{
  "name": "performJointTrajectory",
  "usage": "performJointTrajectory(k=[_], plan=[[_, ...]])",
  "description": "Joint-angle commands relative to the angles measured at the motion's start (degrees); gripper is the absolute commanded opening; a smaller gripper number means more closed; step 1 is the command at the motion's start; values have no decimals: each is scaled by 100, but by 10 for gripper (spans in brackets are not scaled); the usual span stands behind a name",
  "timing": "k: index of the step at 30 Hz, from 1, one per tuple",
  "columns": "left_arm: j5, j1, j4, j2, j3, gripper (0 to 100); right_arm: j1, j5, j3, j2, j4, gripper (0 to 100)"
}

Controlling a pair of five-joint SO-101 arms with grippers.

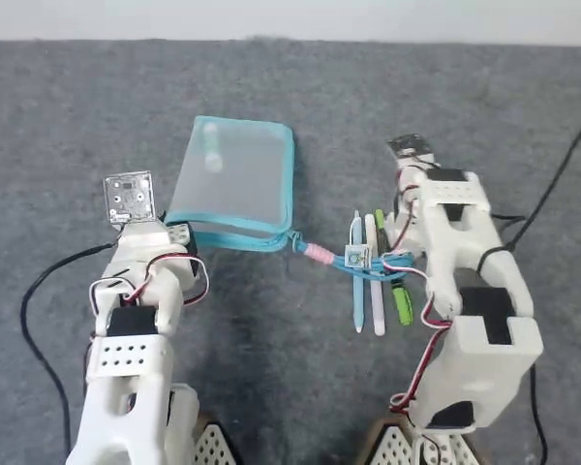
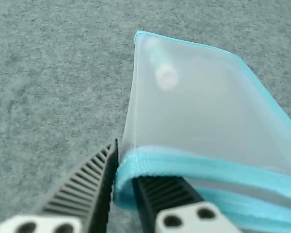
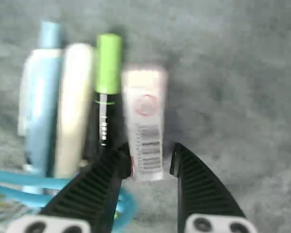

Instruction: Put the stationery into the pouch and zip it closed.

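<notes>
The left hand (image 2: pixel 126 162) is clenched on the teal zipper edge of the translucent pouch (image 2: pixel 199 97), which lies on the grey mat (image 1: pixel 300 368). The right hand (image 3: pixel 149 151) is released, its fingers apart on both sides of one end of the eraser (image 3: pixel 144 107). Just beside the eraser lie a green marker (image 3: pixel 108 63), a white pen (image 3: pixel 75 97) and a blue pen (image 3: pixel 41 97), near the pouch, with a teal cord (image 3: pixel 14 175) across them

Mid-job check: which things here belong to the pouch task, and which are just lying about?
For the job: pouch, blue pen, white pen, green-capped pen, eraser; left gripper clamping the pouch's edge, right gripper open astride the eraser.
Lying about: black cable, grey mat.
</notes>
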State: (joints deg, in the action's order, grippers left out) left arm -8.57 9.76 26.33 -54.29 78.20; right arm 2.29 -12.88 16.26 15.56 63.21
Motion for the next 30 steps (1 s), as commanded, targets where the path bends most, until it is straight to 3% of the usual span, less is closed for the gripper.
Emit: performJointTrajectory(k=[1,4,10,18,23,30], plan=[[-53,18,-185,44,-365,12,-207,26,-237,-31,66,103],[-53,18,-185,44,-365,12,-171,26,-255,-31,66,1],[-53,9,-193,53,-365,12,-391,18,-264,-505,163,8],[-53,-651,-448,44,-127,12,-251,-202,-79,-2932,1226,8],[-53,-932,-475,44,-92,12,514,-211,466,-4444,1631,8],[-53,-1284,-475,44,-92,12,2466,-308,1116,-5666,1956,8]])
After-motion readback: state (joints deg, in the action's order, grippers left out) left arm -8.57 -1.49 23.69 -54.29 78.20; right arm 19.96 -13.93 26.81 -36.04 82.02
